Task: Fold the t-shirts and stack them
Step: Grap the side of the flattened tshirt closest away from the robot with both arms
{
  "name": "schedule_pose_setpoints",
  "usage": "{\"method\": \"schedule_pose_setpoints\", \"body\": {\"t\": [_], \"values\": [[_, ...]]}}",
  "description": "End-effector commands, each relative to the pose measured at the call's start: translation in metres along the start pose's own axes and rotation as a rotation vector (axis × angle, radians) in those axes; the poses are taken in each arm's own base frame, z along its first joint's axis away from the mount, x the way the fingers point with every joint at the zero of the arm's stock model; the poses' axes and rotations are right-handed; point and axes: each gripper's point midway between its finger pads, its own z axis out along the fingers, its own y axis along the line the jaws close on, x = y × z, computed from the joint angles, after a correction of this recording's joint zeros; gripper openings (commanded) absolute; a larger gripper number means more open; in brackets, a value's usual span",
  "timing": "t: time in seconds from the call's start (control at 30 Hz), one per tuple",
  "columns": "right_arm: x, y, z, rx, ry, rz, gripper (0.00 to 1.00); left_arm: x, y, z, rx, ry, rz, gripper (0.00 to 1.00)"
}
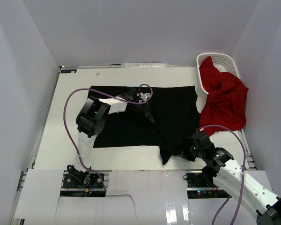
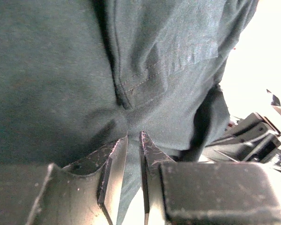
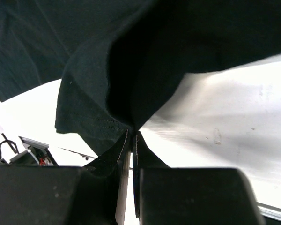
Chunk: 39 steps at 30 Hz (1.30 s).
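Note:
The black t-shirt lies spread across the middle of the table, its right part bunched and lifted. My left gripper is slightly open over the black t-shirt near its middle; the left wrist view shows a gap between the fingertips. My right gripper is shut on the black t-shirt's near right edge and holds it off the table; the hem hangs from the tips. The red t-shirt is draped over the white basket's side onto the table at the right.
The white lattice basket stands at the back right corner. White walls close in the table on three sides. My right arm's gripper shows in the left wrist view. Bare white tabletop lies under the lifted cloth.

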Motion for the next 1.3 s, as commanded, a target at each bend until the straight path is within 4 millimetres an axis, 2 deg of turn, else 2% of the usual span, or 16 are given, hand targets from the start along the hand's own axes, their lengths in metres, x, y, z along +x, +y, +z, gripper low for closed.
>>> {"method": "schedule_pose_setpoints", "body": {"t": [0.0,0.2,0.4,0.63,0.77,0.83,0.9,0.97,1.0,1.03,1.1,1.13,1.23,1.27], "values": [[0.008,-0.021,-0.009,0.095,0.033,-0.017,0.08,0.021,0.134,0.002,-0.387,0.000,-0.123,0.32],[0.016,-0.024,-0.017,0.096,0.067,-0.029,0.08,0.020,0.143,0.004,-0.386,0.004,-0.142,0.32],[0.021,-0.023,-0.025,0.076,0.082,-0.021,0.08,0.015,0.141,-0.001,-0.388,-0.009,-0.139,0.32],[0.009,-0.011,-0.039,0.102,0.058,-0.066,0.08,0.014,0.143,-0.004,-0.387,-0.012,-0.146,0.31],[-0.001,-0.002,-0.041,0.115,0.045,-0.126,0.08,0.006,0.145,-0.007,-0.372,-0.020,-0.157,0.31],[-0.002,0.004,-0.042,0.125,0.065,-0.141,0.08,-0.001,0.143,-0.007,-0.362,-0.025,-0.159,0.31],[-0.002,0.006,-0.041,0.133,0.089,-0.164,0.08,-0.017,0.138,-0.008,-0.354,-0.046,-0.142,0.31],[-0.002,0.009,-0.045,0.145,0.106,-0.183,0.08,-0.020,0.140,-0.009,-0.367,-0.036,-0.144,0.31],[-0.001,0.006,-0.046,0.174,0.128,-0.200,0.08,-0.030,0.137,-0.011,-0.359,-0.050,-0.136,0.31],[-0.004,0.010,-0.051,0.179,0.130,-0.214,0.08,-0.031,0.136,-0.011,-0.357,-0.049,-0.138,0.31],[-0.003,0.005,-0.057,0.223,0.154,-0.232,0.08,-0.034,0.130,-0.012,-0.339,-0.046,-0.136,0.31],[-0.007,0.011,-0.062,0.224,0.142,-0.241,0.08,-0.034,0.123,-0.014,-0.318,-0.045,-0.137,0.31],[-0.009,0.005,-0.070,0.284,0.155,-0.254,0.08,-0.025,0.112,-0.017,-0.298,-0.026,-0.137,0.32],[-0.009,0.004,-0.073,0.302,0.167,-0.257,0.08,-0.026,0.099,-0.022,-0.278,-0.032,-0.124,0.34]]}}
